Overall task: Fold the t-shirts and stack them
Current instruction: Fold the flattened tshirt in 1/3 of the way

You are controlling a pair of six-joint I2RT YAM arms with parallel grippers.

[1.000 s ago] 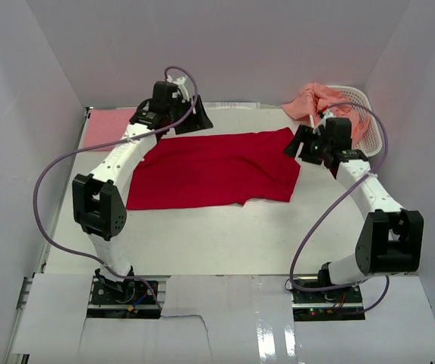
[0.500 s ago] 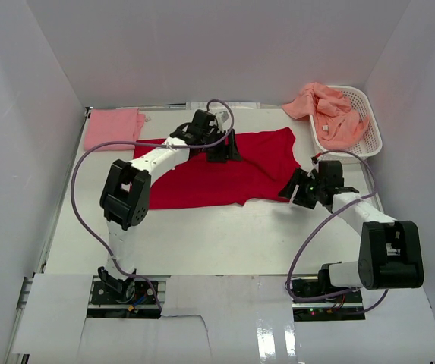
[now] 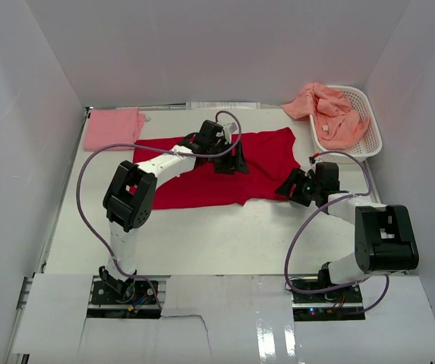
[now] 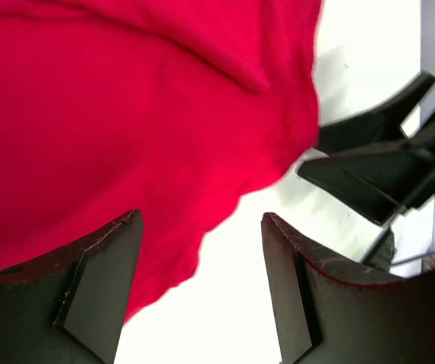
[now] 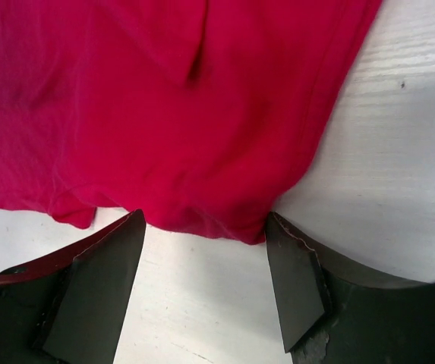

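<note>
Noted the red t-shirt [image 3: 266,159] spread flat on the bench [image 3: 202,243], toward the rear. My left gripper [image 3: 228,159] hung over its right half, jaws released and apart, nothing in them. My right gripper [image 3: 291,186] sat low at the shirt's near right corner, jaws wide, hem unpinched; I could not tell if it touched cloth. 1 pink t-shirt [image 3: 113,129] lay folded far left. Salmon t-shirts [image 3: 331,114] were heaped over the white basket [image 3: 373,121], far right.
</note>
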